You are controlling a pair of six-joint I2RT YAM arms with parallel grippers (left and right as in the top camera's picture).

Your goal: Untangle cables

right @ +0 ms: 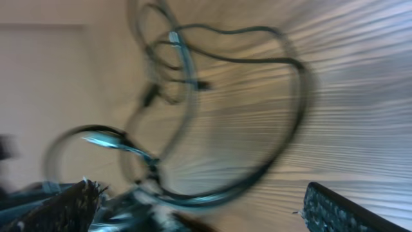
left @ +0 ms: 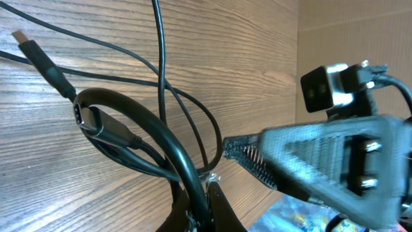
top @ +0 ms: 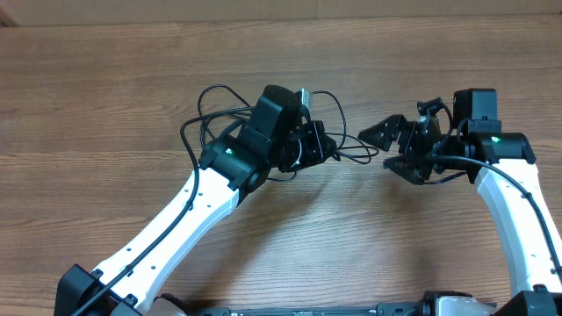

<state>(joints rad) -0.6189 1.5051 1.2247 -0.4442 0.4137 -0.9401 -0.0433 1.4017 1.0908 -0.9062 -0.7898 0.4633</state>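
Observation:
The cables (top: 216, 89) are thin black cords tangled in loops on the wooden table around my left gripper. My left gripper (top: 314, 145) is shut on one black cable (left: 161, 135) at the tangle's right side, and its jaws (left: 207, 207) pinch the cord. A plug end (left: 35, 51) lies at the upper left of the left wrist view. My right gripper (top: 392, 151) is open and empty, just right of the tangle and facing it. In the blurred right wrist view its fingers (right: 196, 206) are spread wide, with cable loops (right: 297, 77) ahead of them.
The wooden table (top: 105, 105) extends all around. A cardboard wall (top: 281, 9) runs along the far edge. The right gripper's finger (left: 302, 151) reaches close to the left gripper's jaws. Thin cable loops stick out between the two grippers.

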